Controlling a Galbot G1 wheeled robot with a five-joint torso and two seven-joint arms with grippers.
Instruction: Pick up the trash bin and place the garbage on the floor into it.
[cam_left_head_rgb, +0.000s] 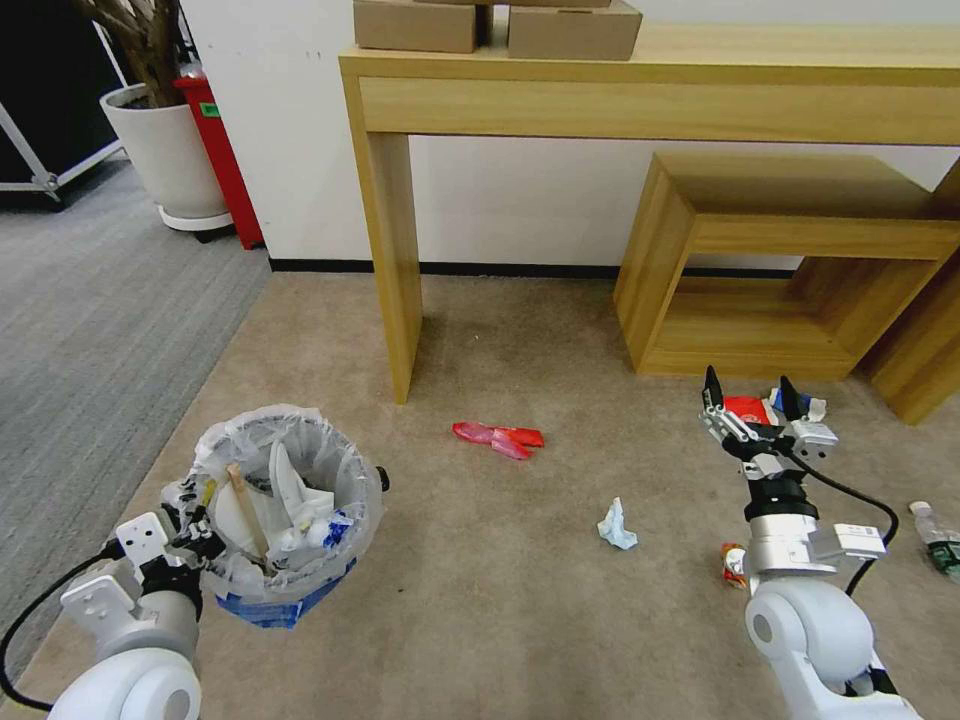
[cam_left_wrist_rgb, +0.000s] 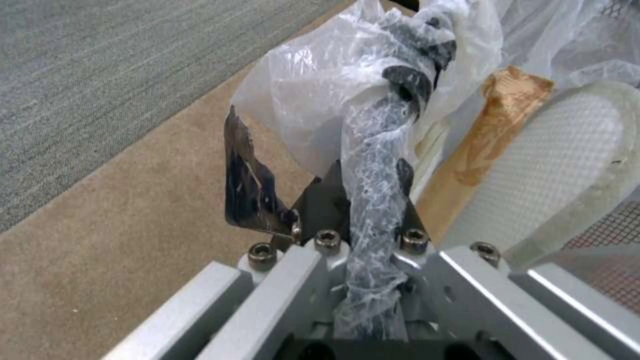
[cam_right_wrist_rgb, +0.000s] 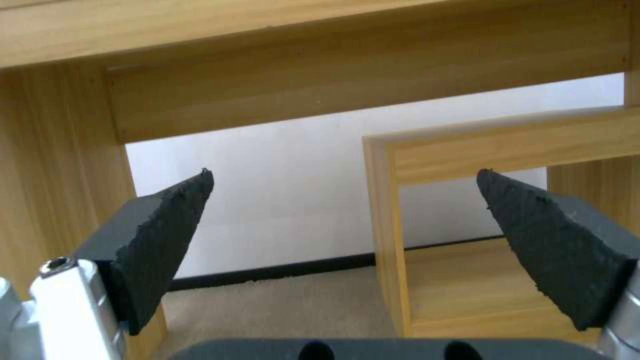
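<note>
Clamping the bag-lined, litter-filled trash bin (cam_left_head_rgb: 285, 500) rim, left gripper (cam_left_head_rgb: 195, 525) holds; right gripper (cam_left_head_rgb: 748, 392) spread apart.

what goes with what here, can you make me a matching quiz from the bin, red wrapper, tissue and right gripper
Things:
1. bin
2. red wrapper
3. tissue
4. right gripper

States:
a. open, holding nothing
b. crumpled on the carpet, between the wrapper and the right arm
c. held at its rim by the left gripper
d. flat on the carpet near the table leg

Pairs: 1-c, 2-d, 3-b, 4-a
</note>
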